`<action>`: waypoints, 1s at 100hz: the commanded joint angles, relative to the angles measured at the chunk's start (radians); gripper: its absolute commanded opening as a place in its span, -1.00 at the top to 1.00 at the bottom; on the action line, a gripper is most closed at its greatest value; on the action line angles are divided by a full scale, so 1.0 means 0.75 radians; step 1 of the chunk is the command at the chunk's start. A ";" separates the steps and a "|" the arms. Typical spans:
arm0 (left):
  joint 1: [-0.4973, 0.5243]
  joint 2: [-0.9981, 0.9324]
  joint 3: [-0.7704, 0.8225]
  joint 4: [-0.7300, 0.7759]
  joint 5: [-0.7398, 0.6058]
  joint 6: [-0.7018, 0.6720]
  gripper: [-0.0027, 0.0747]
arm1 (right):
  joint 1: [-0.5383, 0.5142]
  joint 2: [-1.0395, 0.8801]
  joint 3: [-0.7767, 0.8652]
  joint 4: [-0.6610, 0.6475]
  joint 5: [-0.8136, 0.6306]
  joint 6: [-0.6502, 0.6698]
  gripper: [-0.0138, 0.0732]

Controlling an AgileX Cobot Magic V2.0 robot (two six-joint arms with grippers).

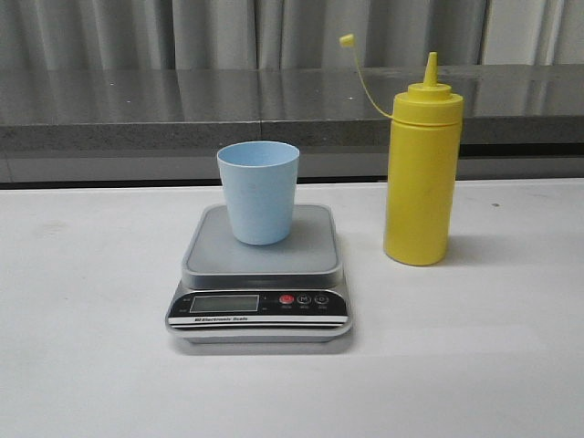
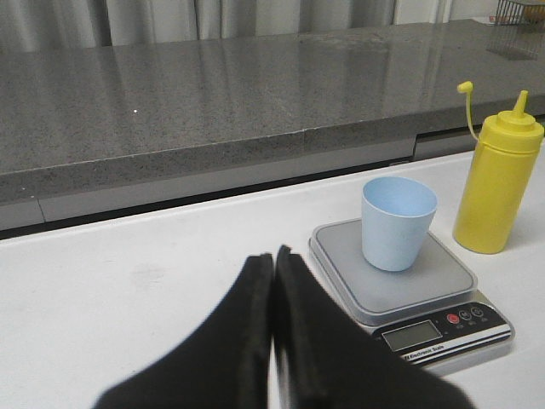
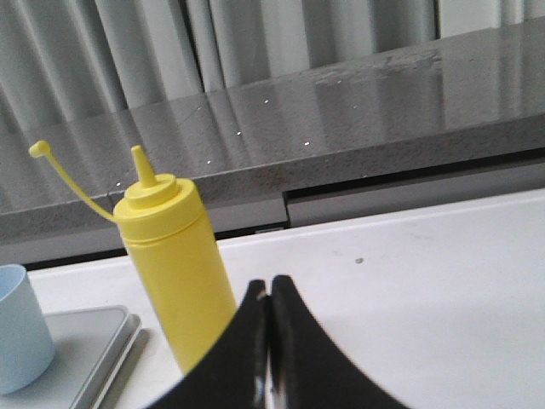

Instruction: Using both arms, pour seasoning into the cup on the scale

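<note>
Item 1, scale [image 1: 259,274]: flat on the white desk [image 1: 91,365], display facing the robot; digits not legible

Item 2, cup [image 1: 259,192]: pale blue, upright, standing on the scale's grey platform toward its rear; interior looks empty in the left wrist view

Item 3, seasoning [image 1: 422,173]: yellow squeeze bottle, upright on the desk to the right of the scale, near but apart from it; cap [image 1: 347,40] off the nozzle, hanging on its tether

Item 4, left pincer [image 2: 273,264]: fingers pressed together, pinching nothing, hanging short of the scale and to its left

Item 5, right pincer [image 3: 270,294]: fingers pressed together, pinching nothing, near the bottle, not touching it as far as can be seen

Progress, judged: cup in place on the scale, nozzle uncapped. Left to do: only draw the arms back. Pouring over, seemingly
</note>
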 commanded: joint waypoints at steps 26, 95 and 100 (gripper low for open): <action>0.005 0.014 -0.034 -0.017 -0.090 -0.010 0.98 | -0.140 -0.310 0.015 -0.227 0.070 -0.014 0.84; 0.005 0.014 -0.034 -0.017 -0.090 -0.010 0.98 | -0.140 -0.952 0.015 -0.205 0.797 -0.014 0.84; 0.005 0.014 -0.034 -0.017 -0.090 -0.010 0.98 | -0.140 -0.996 0.015 -0.205 0.851 -0.014 0.84</action>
